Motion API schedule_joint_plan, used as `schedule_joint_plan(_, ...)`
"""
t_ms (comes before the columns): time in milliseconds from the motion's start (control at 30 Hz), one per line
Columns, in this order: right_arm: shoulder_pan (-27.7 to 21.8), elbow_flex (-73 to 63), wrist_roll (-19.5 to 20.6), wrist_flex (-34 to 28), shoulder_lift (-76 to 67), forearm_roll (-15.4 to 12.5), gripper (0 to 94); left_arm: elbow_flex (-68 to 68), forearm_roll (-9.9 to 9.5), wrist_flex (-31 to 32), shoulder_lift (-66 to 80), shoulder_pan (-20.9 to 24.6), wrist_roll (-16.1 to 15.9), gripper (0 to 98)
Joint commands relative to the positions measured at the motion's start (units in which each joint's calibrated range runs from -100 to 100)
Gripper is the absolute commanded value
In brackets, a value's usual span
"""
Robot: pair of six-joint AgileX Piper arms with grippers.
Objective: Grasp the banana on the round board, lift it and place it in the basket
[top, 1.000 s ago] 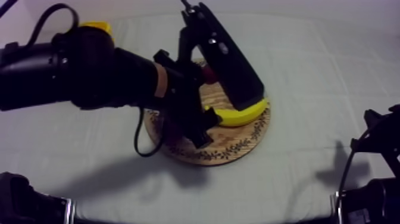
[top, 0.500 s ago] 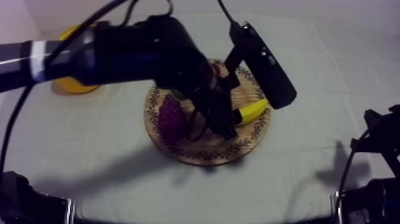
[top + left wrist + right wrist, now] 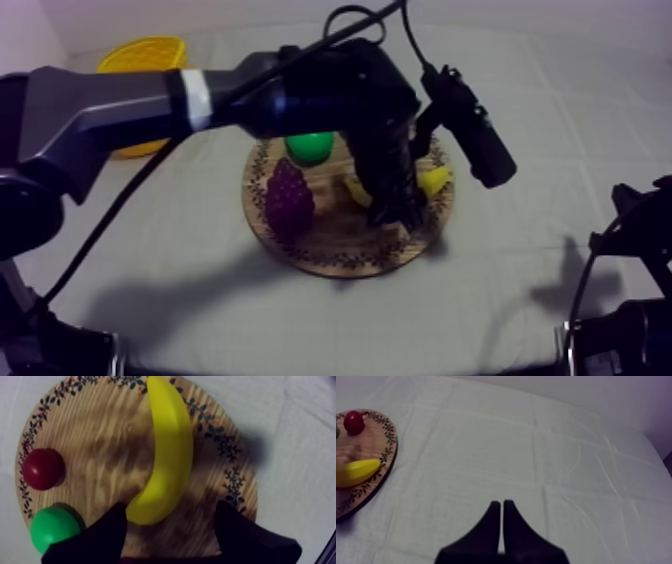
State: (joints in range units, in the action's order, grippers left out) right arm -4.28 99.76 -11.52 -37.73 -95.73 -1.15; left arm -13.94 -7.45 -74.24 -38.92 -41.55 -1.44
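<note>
1. The banana [image 3: 167, 451] lies on the right half of the wooden board [image 3: 100, 431], with one end reaching the patterned rim.
2. The left gripper [image 3: 171, 508] hangs over the banana's middle. Its two black fingers [image 3: 100, 536] are spread wide, one on each side of the banana, and are not clamped on it.
3. Also on the board are a small red fruit [image 3: 42, 468] and a green fruit [image 3: 52, 528] on the far side, and a bunch of grapes [image 3: 288, 198] on the left side.
4. The yellow basket [image 3: 145, 55] stands at the far left of the table, well apart from the board.
5. The right gripper [image 3: 501, 503] hovers above the bare cloth [image 3: 546, 451] to the right of the board, fingers pressed together on nothing.
</note>
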Motion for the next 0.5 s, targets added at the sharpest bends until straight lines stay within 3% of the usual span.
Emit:
schedule_joint_plan(0, 0.0, 0.0, 0.0, 0.0, 0.0, 0.0, 0.3, -3.4, -0.29, -2.4, -2.1, 0.0, 0.2, 64.7)
schedule_joint_plan(467, 0.0, 0.0, 0.0, 0.0, 0.0, 0.0, 0.3, -19.9, -3.13, -15.7, -12.8, -0.3, 1.0, 54.4)
